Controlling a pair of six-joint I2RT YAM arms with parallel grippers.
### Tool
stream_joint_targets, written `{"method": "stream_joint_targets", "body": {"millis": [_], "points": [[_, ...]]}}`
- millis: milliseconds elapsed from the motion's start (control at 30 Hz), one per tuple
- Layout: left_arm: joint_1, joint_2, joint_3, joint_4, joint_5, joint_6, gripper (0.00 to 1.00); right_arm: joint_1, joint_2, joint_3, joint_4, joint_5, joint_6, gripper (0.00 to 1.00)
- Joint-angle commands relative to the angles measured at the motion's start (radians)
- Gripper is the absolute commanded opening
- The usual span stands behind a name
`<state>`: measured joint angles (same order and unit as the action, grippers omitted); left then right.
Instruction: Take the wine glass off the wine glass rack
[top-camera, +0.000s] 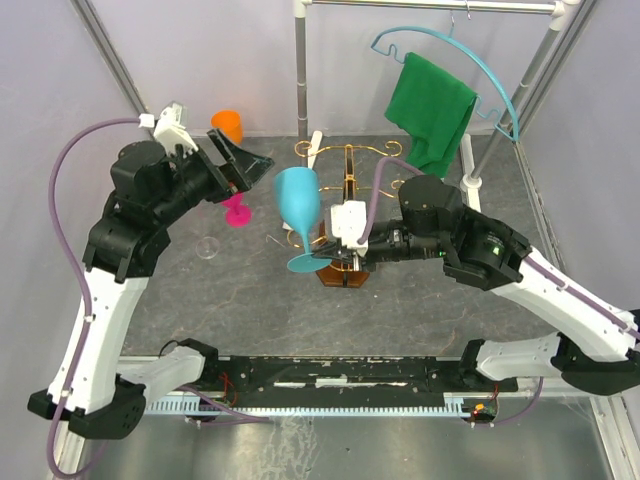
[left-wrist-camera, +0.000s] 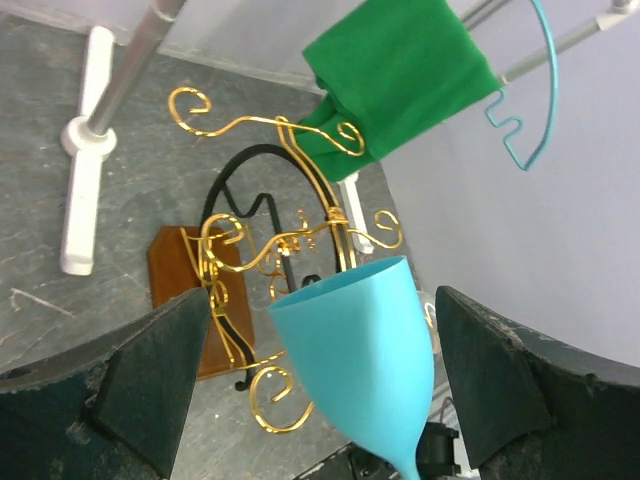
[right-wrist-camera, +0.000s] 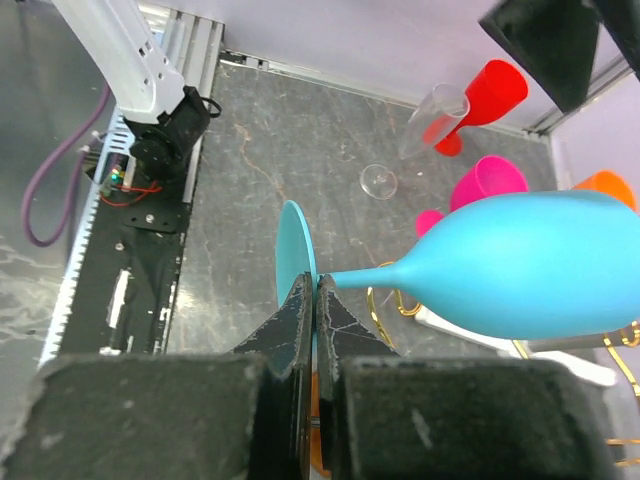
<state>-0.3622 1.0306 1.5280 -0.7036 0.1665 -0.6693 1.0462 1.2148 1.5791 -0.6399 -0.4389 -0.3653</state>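
The blue wine glass (top-camera: 298, 200) is upright and slightly tilted, just left of the wine glass rack (top-camera: 347, 163), and hangs on none of its gold wire arms. My right gripper (top-camera: 322, 250) is shut on the glass's round foot; the right wrist view shows the fingers (right-wrist-camera: 300, 320) pinching the foot's edge, with the bowl (right-wrist-camera: 530, 265) to the right. My left gripper (top-camera: 240, 165) is open and empty, just left of the bowl, not touching. In the left wrist view the bowl (left-wrist-camera: 360, 350) shows between the open fingers (left-wrist-camera: 150, 380), with the rack (left-wrist-camera: 290, 240) behind.
A pink glass (top-camera: 237, 212), an orange cup (top-camera: 228, 124) and a clear glass (top-camera: 207, 247) are at the left. A red glass (right-wrist-camera: 490, 95) shows in the right wrist view. A green cloth (top-camera: 430, 110) hangs from the grey clothes rail (top-camera: 300, 70) behind.
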Motion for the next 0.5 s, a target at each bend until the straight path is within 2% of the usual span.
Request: {"method": "stream_joint_targets", "body": {"millis": [0,167,467], "points": [[-0.002,0.058,0.071,0.001,0.165,-0.029,0.99,0.058,-0.007,0.013,0.060,0.119,-0.158,0.02],[-0.003,0.038,0.045,0.034,0.197,-0.073,0.99,0.113,0.026,0.041,0.028,0.229,-0.212,0.02],[-0.003,0.064,0.047,0.018,0.290,-0.052,0.99,0.149,0.060,0.092,0.022,0.266,-0.249,0.02]]}}
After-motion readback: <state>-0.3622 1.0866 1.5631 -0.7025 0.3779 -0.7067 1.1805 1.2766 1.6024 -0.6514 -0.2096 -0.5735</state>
